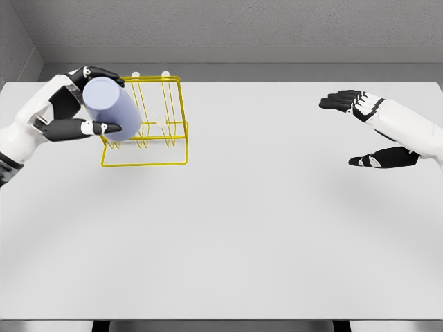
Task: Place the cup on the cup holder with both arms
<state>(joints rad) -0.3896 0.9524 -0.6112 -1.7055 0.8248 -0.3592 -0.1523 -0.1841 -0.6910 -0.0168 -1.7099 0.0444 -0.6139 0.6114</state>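
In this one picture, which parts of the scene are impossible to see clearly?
- Head view: the cup covers the left part of the yellow wire cup holder.
- The left robot hand hides part of the cup's side, so its full grip is unclear.
- The cup's opening faces away.
- The right robot hand is open; its arm is cut by the right edge.

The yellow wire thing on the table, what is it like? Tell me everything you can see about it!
The yellow wire rack is an open frame of thin bright yellow rods, seemingly metal. It has a rectangular base, upright sides, a top rail and thin rods inside, with small white tips showing at the back and middle. It stands upright on the white table, far left side. The left hand holds a pale purple cup, tilted, in front of its left part, hiding it. Whether the cup touches the rack cannot be told.
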